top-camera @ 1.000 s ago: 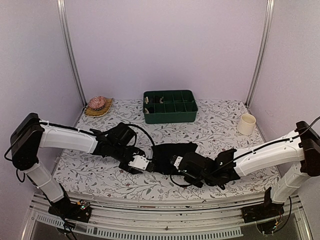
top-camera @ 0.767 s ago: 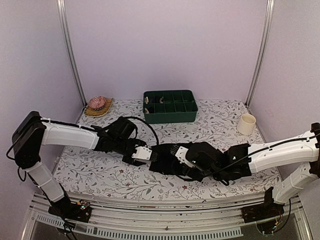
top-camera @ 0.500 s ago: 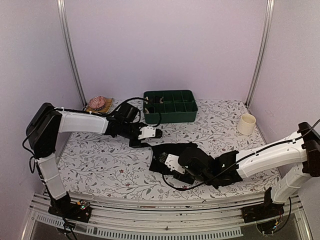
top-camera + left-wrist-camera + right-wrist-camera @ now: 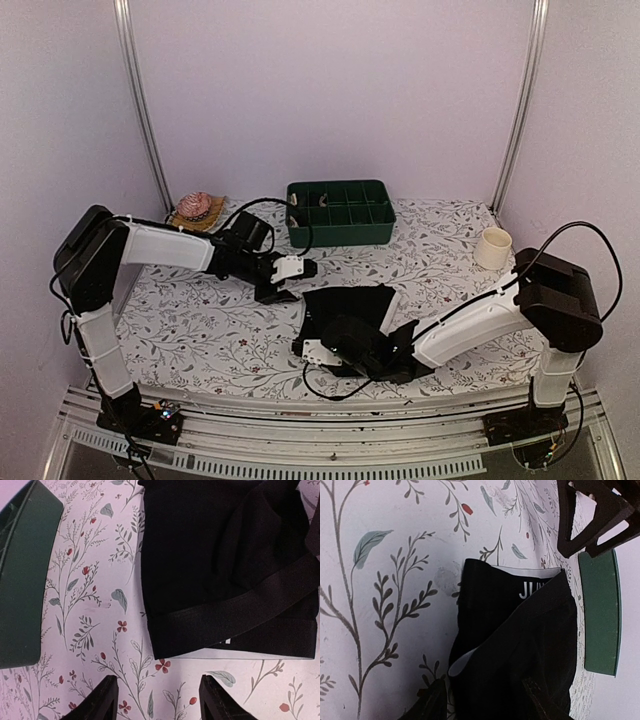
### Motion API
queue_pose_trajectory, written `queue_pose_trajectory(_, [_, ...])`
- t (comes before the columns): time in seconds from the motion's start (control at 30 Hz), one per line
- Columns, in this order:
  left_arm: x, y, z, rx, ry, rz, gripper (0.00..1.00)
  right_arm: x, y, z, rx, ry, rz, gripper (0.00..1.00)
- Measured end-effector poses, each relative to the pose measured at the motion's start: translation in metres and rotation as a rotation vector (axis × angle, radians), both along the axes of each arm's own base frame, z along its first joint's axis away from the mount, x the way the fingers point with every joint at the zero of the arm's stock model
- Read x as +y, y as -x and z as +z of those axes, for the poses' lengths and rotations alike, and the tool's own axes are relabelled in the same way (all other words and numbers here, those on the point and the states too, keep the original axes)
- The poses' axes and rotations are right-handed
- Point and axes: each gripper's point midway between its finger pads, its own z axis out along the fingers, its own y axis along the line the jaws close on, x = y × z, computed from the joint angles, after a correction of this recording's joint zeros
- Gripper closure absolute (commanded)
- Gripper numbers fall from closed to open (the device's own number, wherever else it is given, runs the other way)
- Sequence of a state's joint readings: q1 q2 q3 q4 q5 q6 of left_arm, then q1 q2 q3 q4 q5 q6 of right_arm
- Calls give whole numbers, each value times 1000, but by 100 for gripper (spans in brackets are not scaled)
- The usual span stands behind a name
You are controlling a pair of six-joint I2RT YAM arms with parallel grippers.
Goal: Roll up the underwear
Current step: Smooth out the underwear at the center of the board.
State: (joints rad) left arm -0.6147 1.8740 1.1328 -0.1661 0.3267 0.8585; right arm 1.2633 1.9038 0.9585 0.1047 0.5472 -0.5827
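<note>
I have the underwear (image 4: pixel 352 303) lying as a flat black patch near the middle of the tabletop (image 4: pixel 200 322), nearer than the green tray (image 4: pixel 340 212) and well apart from it. From above I cannot tell whether it is one piece or two stacked. My left pincer (image 4: pixel 296 273) hovers just off the far left corner of the fabric, touching nothing. In its wrist view the pincer (image 4: pixel 160 700) is wide apart, with bare floral tabletop between the fingers (image 4: pixel 106 696) and the underwear (image 4: pixel 220 570) ahead, a waistband crossing it at a slant; the tray (image 4: pixel 20 580) edge fills the left side. My right arm reaches across the near side, and its pincer (image 4: pixel 312 348) sits at the near left corner of the patch. In that wrist view the pincer (image 4: pixel 487 706) is also apart, with the folded black fabric (image 4: pixel 520 650) running between the fingers (image 4: pixel 434 700). White lettering (image 4: pixel 530 589) shows on the waistband, only partly readable. A cream cup (image 4: pixel 494 248) stands at the far right.
</note>
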Motion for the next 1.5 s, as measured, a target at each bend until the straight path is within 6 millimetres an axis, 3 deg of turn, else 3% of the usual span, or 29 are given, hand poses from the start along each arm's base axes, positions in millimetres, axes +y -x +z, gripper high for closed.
queue_pose_trajectory(0.2, [8, 2, -9, 30, 13, 27, 42, 5, -7, -3, -14, 8, 15, 84])
queue_pose_trajectory(0.33, [10, 0, -8, 33, 21, 33, 42, 7, -6, -4, -12, 11, 27, 97])
queue_pose_trajectory(0.67, [10, -6, -5, 34, 43, 64, 42, 13, -13, 5, -4, -26, 18, 98])
queue_pose_trajectory(0.93, [19, -21, -2, 40, 67, 159, 42, 22, -52, 60, -32, -204, -105, 98])
queue_pose_trajectory(1.1, [23, -28, 0, 44, 80, 213, 41, 35, -61, 82, -38, -273, -122, 98])
queue_pose_trajectory(1.2, [24, -31, 1, 50, 87, 236, 41, 44, -60, 80, -19, -282, -106, 98])
queue_pose_trajectory(1.37, [26, -35, 4, 53, 95, 254, 41, 50, -49, 51, 58, -237, -61, 94])
queue_pose_trajectory(1.4, [26, -35, 4, 53, 96, 255, 41, 50, -45, 45, 76, -226, -49, 88])
queue_pose_trajectory(1.5, [26, -35, 4, 55, 97, 257, 40, 53, -37, 32, 123, -205, -26, 53])
